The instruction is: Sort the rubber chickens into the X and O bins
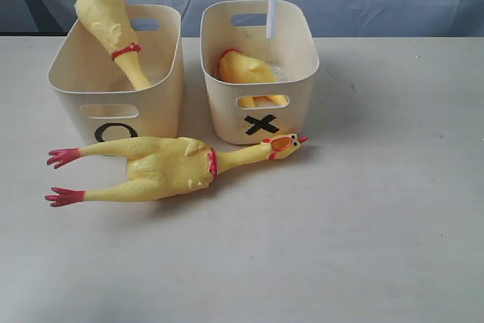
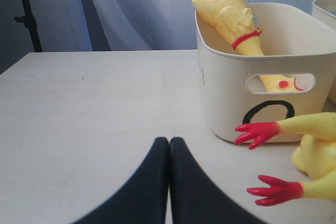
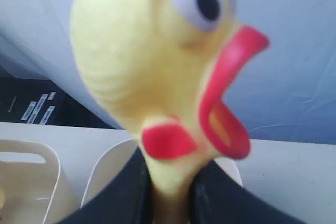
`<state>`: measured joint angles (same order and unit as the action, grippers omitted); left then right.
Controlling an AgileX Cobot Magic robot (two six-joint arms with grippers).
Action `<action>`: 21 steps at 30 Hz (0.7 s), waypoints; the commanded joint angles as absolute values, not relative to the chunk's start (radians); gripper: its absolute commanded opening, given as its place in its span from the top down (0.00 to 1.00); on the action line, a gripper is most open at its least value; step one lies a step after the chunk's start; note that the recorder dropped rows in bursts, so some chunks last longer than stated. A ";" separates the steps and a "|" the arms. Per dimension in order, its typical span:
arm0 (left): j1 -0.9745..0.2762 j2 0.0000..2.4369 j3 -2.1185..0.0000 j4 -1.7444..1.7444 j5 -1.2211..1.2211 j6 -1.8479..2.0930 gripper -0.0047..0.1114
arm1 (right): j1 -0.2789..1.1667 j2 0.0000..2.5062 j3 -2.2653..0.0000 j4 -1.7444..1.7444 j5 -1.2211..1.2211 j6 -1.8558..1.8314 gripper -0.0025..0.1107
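Bench (image 1: 378, 225) holds O bin (image 1: 151, 111) with a head-down chicken (image 1: 113, 28), X bin (image 1: 223, 122) with another chicken (image 1: 246, 69). Biggest chicken (image 1: 166, 168) lies unsorted in front. Right pincer (image 3: 170, 195) clamped on small chicken (image 3: 147, 66) by the neck, apparently above X bin: next, open to drop. Left pincer (image 2: 169, 153) closed, empty.

Four rubber chickens (image 1: 162, 168) (image 1: 106, 17) (image 1: 242, 66) (image 3: 147, 66), apparently; two bins (image 1: 155, 115) (image 1: 227, 122)

Chicken (image 1: 170, 168) before bins (image 1: 296, 115) (table (image 1: 393, 217) open right)
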<state>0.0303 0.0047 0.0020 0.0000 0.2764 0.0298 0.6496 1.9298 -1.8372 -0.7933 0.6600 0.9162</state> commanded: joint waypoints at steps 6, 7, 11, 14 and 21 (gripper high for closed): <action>0.026 0.000 0.000 -0.007 0.269 0.027 0.96 | 0.659 1.929 -1.829 -0.771 0.663 0.718 0.06; 0.026 0.000 0.000 -0.007 0.269 0.027 0.96 | 0.659 1.929 -1.829 -0.755 0.681 0.668 0.06; 0.026 0.000 0.000 -0.007 0.269 0.027 0.96 | 0.682 1.929 -1.769 -0.141 0.787 -0.221 0.06; 0.026 0.000 0.000 -0.007 0.269 0.027 0.96 | 0.721 1.929 -1.684 0.277 0.877 -0.696 0.06; 0.026 0.000 0.000 -0.007 0.269 0.027 0.96 | 0.813 1.998 -1.607 0.291 0.916 -0.754 0.06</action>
